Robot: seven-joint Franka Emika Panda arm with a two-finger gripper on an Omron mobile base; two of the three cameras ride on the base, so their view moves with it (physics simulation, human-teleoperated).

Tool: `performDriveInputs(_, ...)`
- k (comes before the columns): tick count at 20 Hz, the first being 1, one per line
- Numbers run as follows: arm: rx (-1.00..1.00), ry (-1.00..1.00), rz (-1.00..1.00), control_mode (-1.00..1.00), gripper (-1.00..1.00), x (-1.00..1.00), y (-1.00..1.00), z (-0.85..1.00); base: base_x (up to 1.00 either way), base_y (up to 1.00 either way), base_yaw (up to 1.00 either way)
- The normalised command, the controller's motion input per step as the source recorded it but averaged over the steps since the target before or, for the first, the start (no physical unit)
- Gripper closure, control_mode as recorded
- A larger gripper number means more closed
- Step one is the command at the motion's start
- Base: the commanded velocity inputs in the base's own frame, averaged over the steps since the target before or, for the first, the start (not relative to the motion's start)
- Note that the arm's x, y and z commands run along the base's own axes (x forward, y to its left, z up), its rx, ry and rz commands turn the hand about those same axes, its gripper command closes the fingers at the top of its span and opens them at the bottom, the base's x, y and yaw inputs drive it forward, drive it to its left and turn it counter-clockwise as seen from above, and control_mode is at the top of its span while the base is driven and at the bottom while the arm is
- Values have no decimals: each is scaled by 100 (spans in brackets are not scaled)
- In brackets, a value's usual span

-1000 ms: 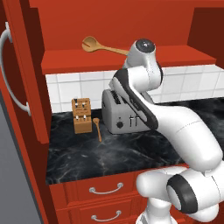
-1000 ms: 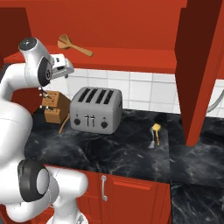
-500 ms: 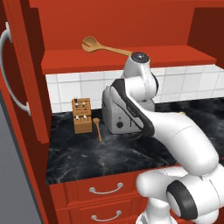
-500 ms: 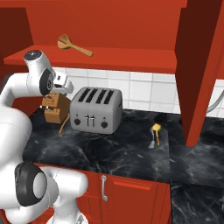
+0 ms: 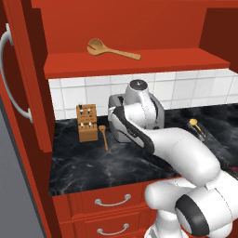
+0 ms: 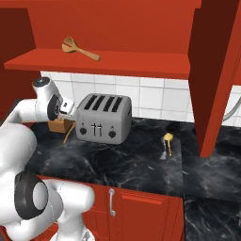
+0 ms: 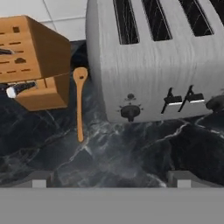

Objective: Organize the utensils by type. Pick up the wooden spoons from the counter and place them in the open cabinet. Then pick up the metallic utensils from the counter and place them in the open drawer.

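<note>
One wooden spoon (image 5: 111, 50) (image 6: 79, 48) lies on the red shelf of the open cabinet (image 5: 139, 62) (image 6: 117, 63). A second wooden spoon (image 5: 103, 135) (image 6: 68, 133) (image 7: 79, 103) lies on the black marble counter (image 5: 116, 169) (image 6: 117, 164) (image 7: 131, 148), between the knife block and the toaster. My gripper (image 6: 68, 107) (image 7: 111, 178) hangs open above the counter just in front of the toaster, with nothing between its fingertips; the spoon is up and to the left in the hand view. A gold-tinted metallic utensil (image 5: 195, 124) (image 6: 167, 141) lies right of the toaster. The open drawer is out of view.
A silver four-slot toaster (image 5: 158, 114) (image 6: 103, 117) (image 7: 153, 61) and a wooden knife block (image 5: 87, 122) (image 7: 35, 61) flank the counter spoon closely. The cabinet door (image 5: 23, 79) stands open at left. A red cabinet side (image 6: 214, 75) hangs at right.
The arm has come down from shelf height to just above the counter in front of the toaster. The gripper stayed open and the shelf spoon has not moved.
</note>
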Motion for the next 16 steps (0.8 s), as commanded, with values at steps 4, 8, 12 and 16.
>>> performDriveInputs(4, 5, 0, -7, -100, -100, 17, 13, -93, 0, 0, 0)
performDriveInputs(8, 1, 1, -1, -100, -100, 23, 38, -72, 0, 0, 0)
performDriveInputs(12, 0, 4, 0, -100, -100, 25, 56, -35, 0, 0, 0)
performDriveInputs(16, 0, 10, 0, -100, -100, 21, 31, -6, 0, 0, 0)
